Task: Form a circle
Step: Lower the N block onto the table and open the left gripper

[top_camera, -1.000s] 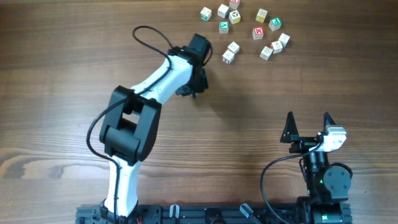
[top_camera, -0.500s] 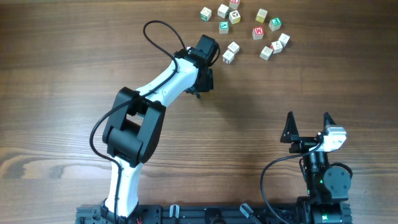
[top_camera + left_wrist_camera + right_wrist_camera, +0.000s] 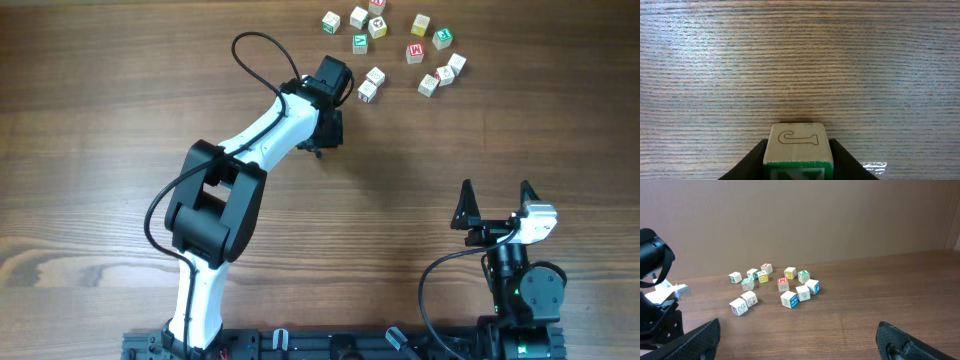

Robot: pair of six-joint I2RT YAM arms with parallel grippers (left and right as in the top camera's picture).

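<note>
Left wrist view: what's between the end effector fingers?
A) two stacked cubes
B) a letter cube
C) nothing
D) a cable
B: a single pale cube with an outlined J on top sits clamped in the left end effector, with a dark finger against each side.

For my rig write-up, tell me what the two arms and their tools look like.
The left arm has white links, bulky black joints and a looping black cable. The right arm is black, with a white wrist block and a curling black cable. The left tool and right tool have black fingers.
</note>
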